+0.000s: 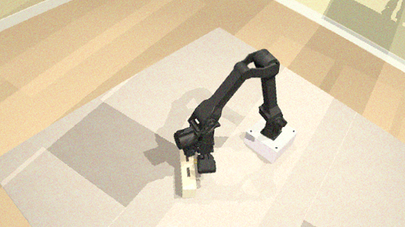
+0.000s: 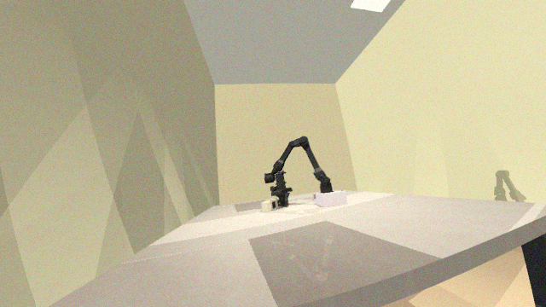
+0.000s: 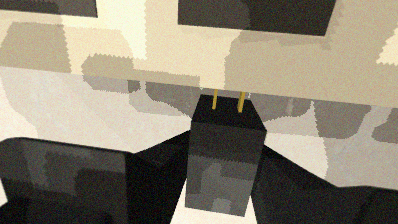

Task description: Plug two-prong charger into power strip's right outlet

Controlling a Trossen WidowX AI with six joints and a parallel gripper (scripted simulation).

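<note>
The black charger (image 3: 226, 150) is held with its two gold prongs (image 3: 215, 100) (image 3: 241, 102) pointing at the power strip. My gripper (image 3: 219, 140) (image 1: 197, 160) is shut on it, a finger on each side. The cream power strip (image 1: 187, 188) (image 2: 267, 206) (image 3: 290, 65) lies beside the gripper. Two dark outlet recesses (image 3: 255, 17) (image 3: 50, 6) show in its face in the wrist view. The prong tips appear at the strip's near edge, below the right-hand recess and left of its middle. They are outside the recesses; whether they touch the strip cannot be told. In the top and exterior views the fingers mostly hide the charger.
The white base box (image 1: 261, 148) (image 2: 332, 199) of the arm stands behind and to the right of the strip on the pale table (image 1: 363, 186) (image 2: 192, 260). The black arm (image 1: 227, 89) (image 2: 287, 153) arches from it over to the strip. Shadows cross the strip and table.
</note>
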